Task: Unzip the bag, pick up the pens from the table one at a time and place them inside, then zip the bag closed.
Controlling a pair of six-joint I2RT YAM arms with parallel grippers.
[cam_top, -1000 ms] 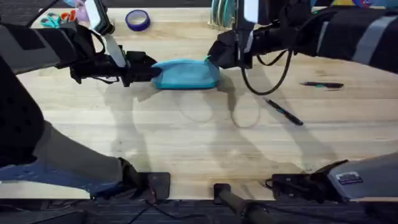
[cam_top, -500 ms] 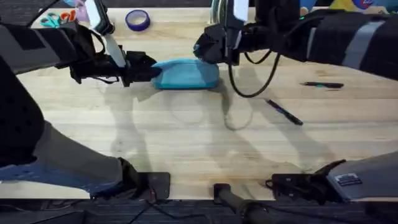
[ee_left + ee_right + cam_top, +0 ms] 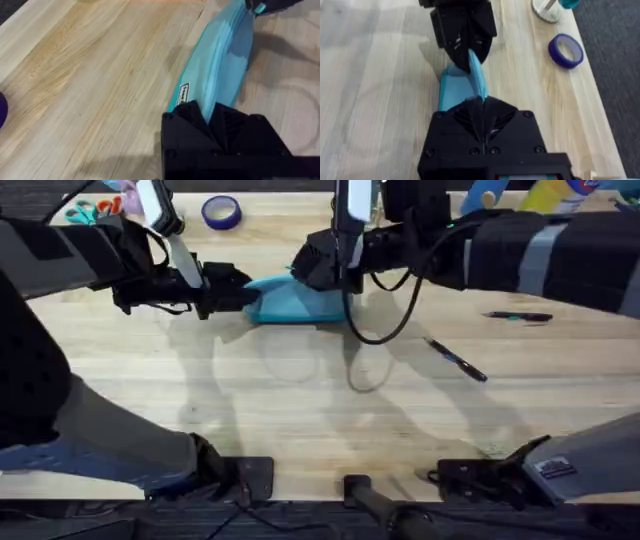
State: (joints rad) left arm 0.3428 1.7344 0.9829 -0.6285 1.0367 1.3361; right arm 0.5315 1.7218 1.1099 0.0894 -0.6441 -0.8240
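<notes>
Two black grippers clamp the soft turquoise fabric pouch [image 3: 290, 300] near the far edge of the light wooden table [image 3: 300, 410]: left gripper [image 3: 245, 297] on one end, right gripper [image 3: 303, 272] pinching its top seam; two dark pens [image 3: 458, 360] lie toward the right edge

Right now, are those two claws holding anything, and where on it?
Both grip the turquoise pencil pouch: the left gripper pinches its left end, the right gripper its top edge along the zipper, farther right.

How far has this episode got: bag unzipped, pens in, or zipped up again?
Early. The left end effector pinches one end of the bag while the right end effector grips its top edge, apparently working the zipper. Two pens lie on the table, unloaded; closing remains.
</notes>
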